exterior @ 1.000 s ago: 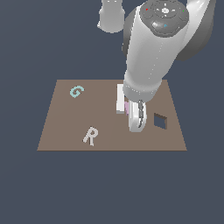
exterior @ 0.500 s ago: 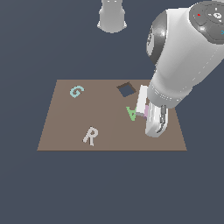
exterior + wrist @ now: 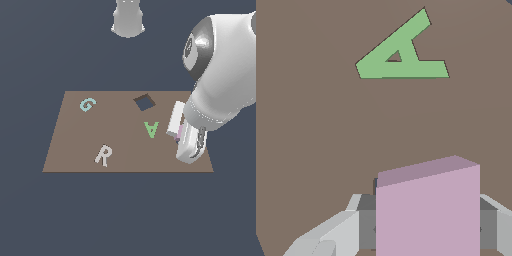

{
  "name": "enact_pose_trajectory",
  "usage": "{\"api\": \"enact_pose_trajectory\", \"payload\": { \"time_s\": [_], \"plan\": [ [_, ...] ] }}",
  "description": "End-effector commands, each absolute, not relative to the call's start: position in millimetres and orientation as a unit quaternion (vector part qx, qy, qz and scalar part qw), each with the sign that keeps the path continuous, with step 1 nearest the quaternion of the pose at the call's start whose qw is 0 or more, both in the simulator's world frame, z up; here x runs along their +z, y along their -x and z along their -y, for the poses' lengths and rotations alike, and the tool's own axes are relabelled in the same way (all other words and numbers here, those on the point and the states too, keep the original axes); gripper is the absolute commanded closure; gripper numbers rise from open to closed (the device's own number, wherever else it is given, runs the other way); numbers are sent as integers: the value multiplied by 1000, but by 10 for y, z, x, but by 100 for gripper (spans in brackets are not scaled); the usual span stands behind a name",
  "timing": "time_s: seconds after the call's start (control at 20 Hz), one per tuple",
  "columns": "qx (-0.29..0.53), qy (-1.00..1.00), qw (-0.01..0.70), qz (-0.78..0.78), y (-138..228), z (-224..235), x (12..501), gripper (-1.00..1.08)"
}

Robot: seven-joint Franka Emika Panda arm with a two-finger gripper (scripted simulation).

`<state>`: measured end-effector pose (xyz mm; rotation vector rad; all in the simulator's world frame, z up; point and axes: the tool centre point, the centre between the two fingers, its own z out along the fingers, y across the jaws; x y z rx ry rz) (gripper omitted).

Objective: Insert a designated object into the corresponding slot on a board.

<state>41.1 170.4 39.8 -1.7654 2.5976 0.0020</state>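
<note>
Exterior view: end effector (image 3: 184,136) low over the board (image 3: 75,145) near its edge on the exterior view's right, clenched on the pink tile (image 3: 178,131), of which only a sliver shows behind the fingers. Target slot hidden under the arm, so alignment impossible to judge from here; diamond-turned cutout (image 3: 144,102) open beyond the green A (image 3: 151,129), with G (image 3: 87,104) and white R (image 3: 103,155) well apart. Wrist view: tile (image 3: 427,210) gripped between grey fingers (image 3: 331,232), over a dark slot in the brown board near the A (image 3: 401,52). Likely risks: tile corner catching the slot rim through slight rotation, or release onto plain board.
</note>
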Motion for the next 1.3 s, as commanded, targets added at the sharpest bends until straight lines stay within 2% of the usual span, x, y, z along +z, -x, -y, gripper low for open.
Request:
{"api": "enact_pose_trajectory", "payload": {
  "time_s": [0.0,0.75,0.8,1.25],
  "plan": [
    [1,554,1,-832,-444,-1746,402,108],
    [1,549,0,-836,-474,-1775,303,108],
    [1,549,0,-836,-474,-1775,303,-92],
    [1,549,0,-836,-474,-1775,303,-92]
  ]
}}
